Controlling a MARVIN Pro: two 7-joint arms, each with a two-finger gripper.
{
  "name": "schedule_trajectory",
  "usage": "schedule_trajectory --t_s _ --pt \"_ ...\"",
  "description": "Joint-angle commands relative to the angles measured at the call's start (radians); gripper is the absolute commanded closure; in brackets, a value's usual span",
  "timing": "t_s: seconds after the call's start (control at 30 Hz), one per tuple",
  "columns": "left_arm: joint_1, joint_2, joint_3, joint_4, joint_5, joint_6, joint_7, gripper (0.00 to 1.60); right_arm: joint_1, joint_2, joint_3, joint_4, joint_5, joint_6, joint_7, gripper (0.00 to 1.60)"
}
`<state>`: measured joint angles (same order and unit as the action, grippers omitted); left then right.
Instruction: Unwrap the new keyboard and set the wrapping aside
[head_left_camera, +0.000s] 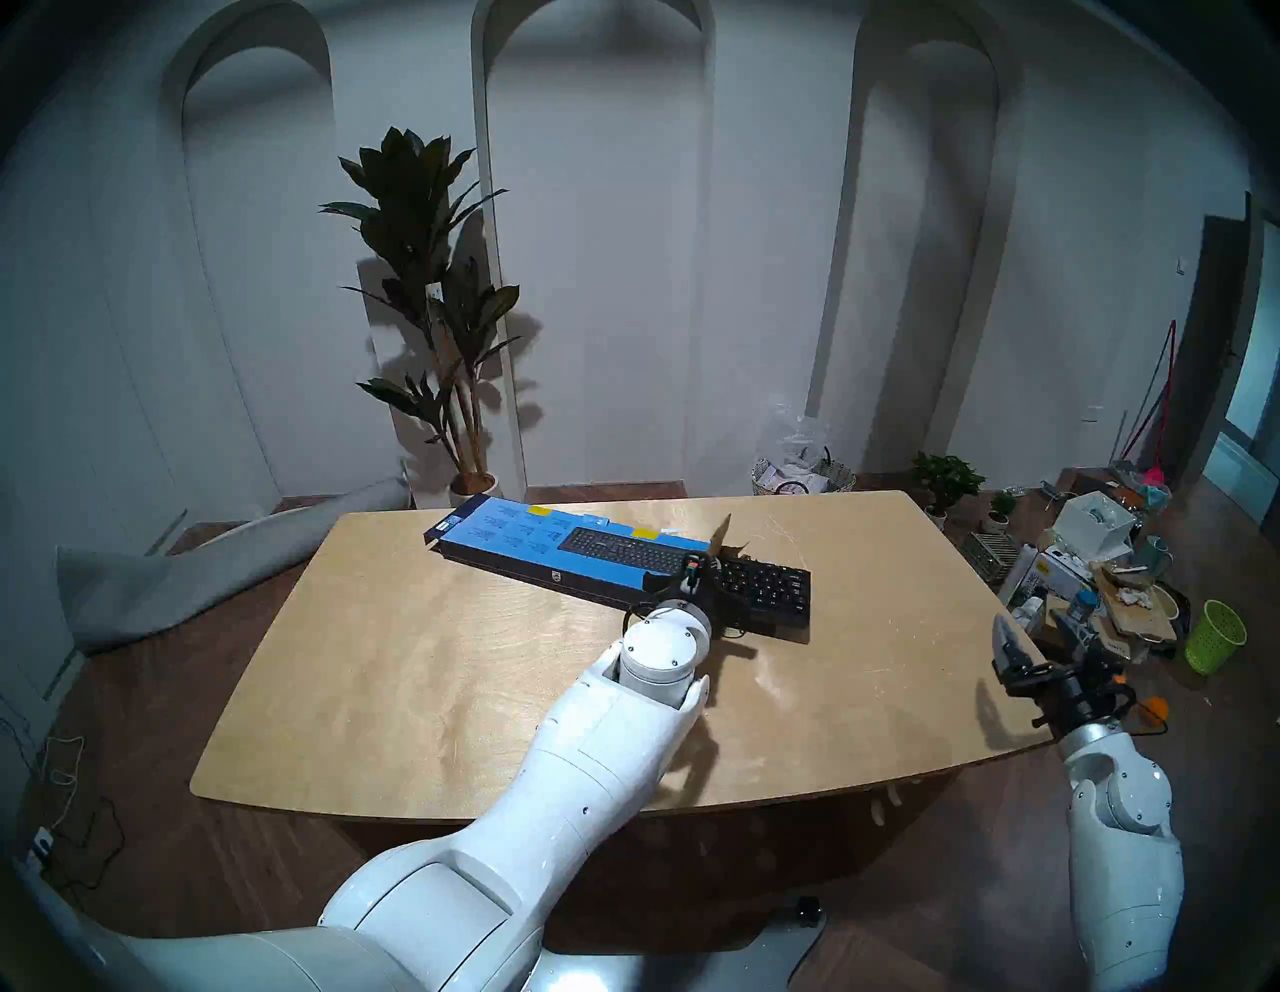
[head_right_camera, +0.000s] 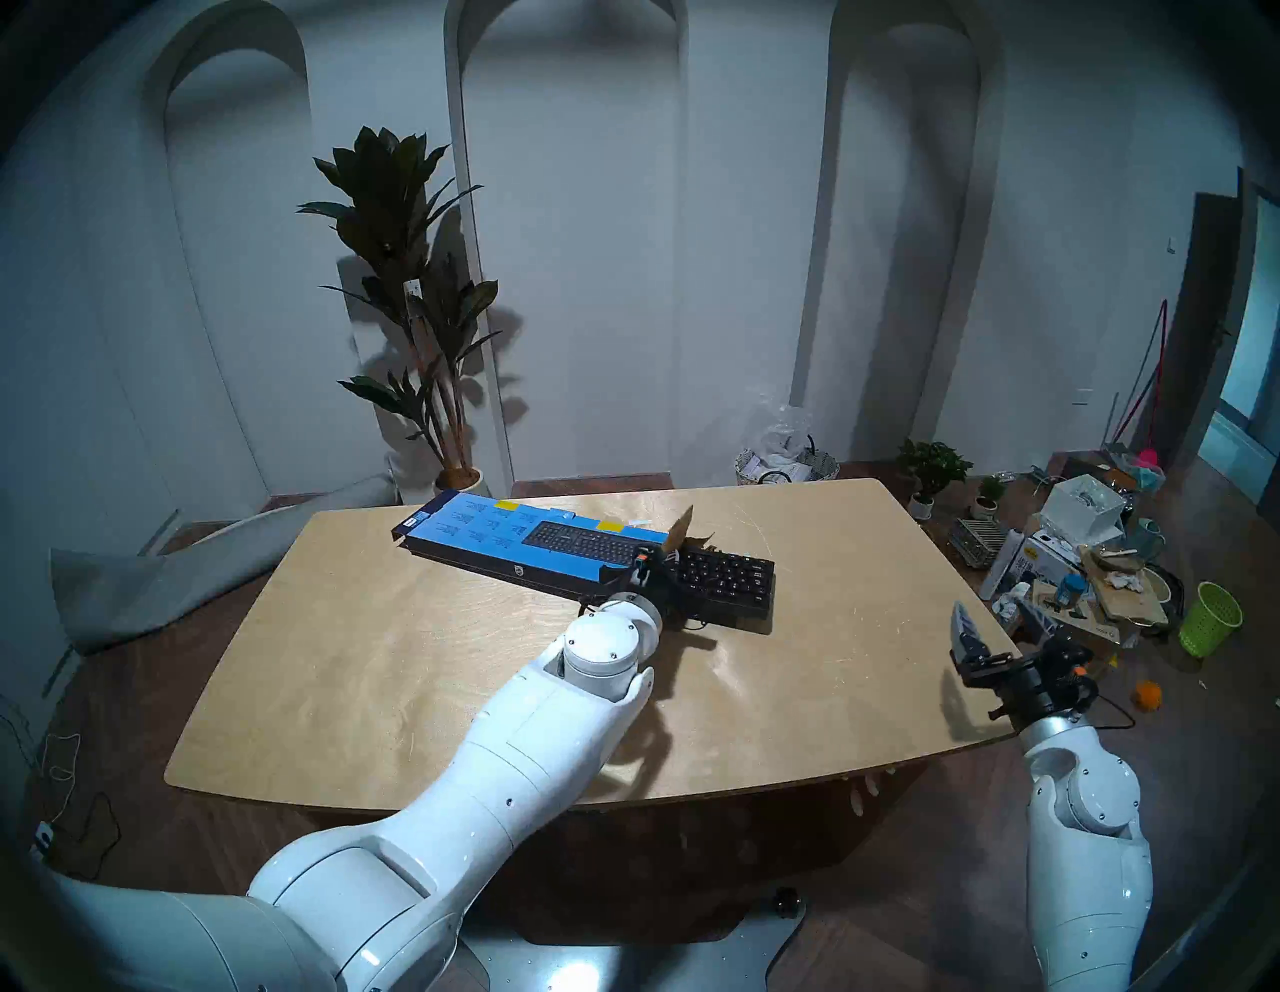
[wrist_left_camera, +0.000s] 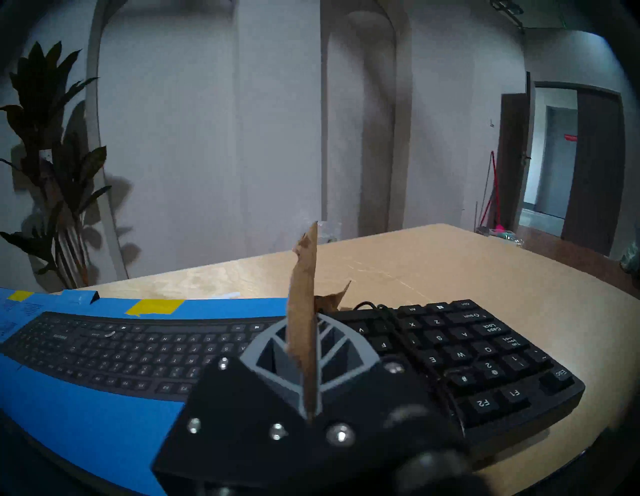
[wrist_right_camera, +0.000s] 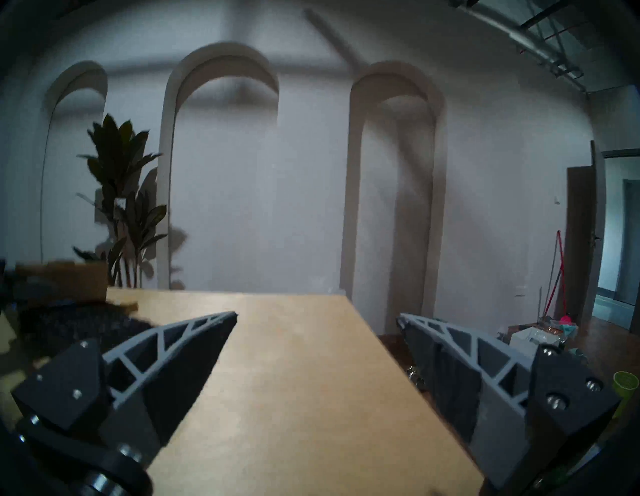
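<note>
Left end effector (wrist_left_camera: 304, 377), lower centre of wrist view, is pinched narrow on brown flap (wrist_left_camera: 304, 311) of box (head_left_camera: 526, 547). Keyboard (head_left_camera: 765, 589) sticks partway out of box's right end, mid-frame on worktop (head_left_camera: 429, 665), cable (wrist_left_camera: 388, 311) looped over keys. Right end effector (wrist_right_camera: 317, 320) wide, holding nothing, at frame right, well apart. Risk, IMO: flap already looks ragged, hard pull could tear it; w/ nothing pinning keyboard, it may drag along w/ box, or cable snag.

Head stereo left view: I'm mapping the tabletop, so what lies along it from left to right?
Blue box → brown flap → black keyboard → bare table → right pincer.
</note>
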<state>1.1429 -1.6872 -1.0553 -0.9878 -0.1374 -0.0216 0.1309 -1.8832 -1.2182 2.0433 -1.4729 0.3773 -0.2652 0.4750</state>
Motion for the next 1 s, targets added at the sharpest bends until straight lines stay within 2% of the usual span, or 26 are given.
schedule_trajectory --t_s 0.0,0.1,0.13,0.17,0.27,0.3,0.57,0.97 --pt "-0.028 -0.02 -0.005 -0.109 -0.013 -0.043 -0.016 1.6 0.074 0.109 0.023 0.028 -0.095 -0.019 0.046 0.0" --pt "-0.019 -0.018 -0.001 -0.138 -0.017 -0.043 -0.021 1.6 0.112 0.137 0.022 0.03 -0.133 -0.024 0.059 0.0" --pt "-0.014 -0.016 0.0 -0.148 -0.018 -0.042 -0.023 1.6 0.122 0.165 0.012 0.032 -0.15 -0.028 0.067 0.0" --pt "-0.01 -0.015 0.001 -0.154 -0.02 -0.042 -0.025 1.6 0.128 0.153 0.017 0.022 -0.165 -0.032 0.07 0.0" --pt "0.002 -0.011 0.003 -0.166 -0.024 -0.039 -0.029 1.6 0.169 0.202 -0.01 0.023 -0.212 -0.042 0.094 0.0" --pt "0.007 -0.009 0.004 -0.172 -0.025 -0.038 -0.03 1.6 0.168 0.195 -0.011 0.011 -0.227 -0.047 0.1 0.0" --pt "0.03 0.001 0.01 -0.197 -0.039 -0.035 -0.035 1.6 0.245 0.291 -0.125 0.036 -0.356 -0.077 0.179 0.0" --pt "0.031 0.019 -0.002 -0.229 -0.055 -0.037 -0.033 1.6 0.359 0.343 -0.244 0.034 -0.498 -0.15 0.233 0.0"
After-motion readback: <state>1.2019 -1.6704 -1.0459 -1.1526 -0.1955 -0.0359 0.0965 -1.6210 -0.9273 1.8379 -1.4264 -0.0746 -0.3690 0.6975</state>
